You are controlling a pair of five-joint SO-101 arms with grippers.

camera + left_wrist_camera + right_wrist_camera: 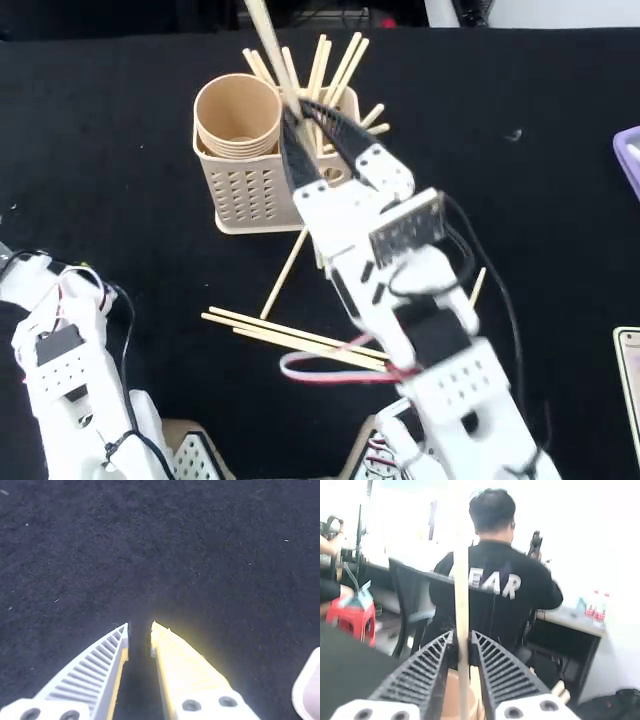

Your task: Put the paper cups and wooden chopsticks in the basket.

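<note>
- My right gripper (300, 108) is clamping one wooden chopstick (268, 40) between jaws closed on it, the stick rising well past the fingertips.
- The basket (250, 190) is sitting just beneath those jaws. It is holding a stack of paper cups (238, 115) beside the fingertips and a sheaf of chopsticks (345, 65) at them.
- Several loose chopsticks (290, 338) are lying on the black table (150, 540) behind the jaws, under my right arm.
- My left gripper (139, 626) is pointing down at the bare cloth, its jaws standing slightly parted and gripping nothing.
</note>
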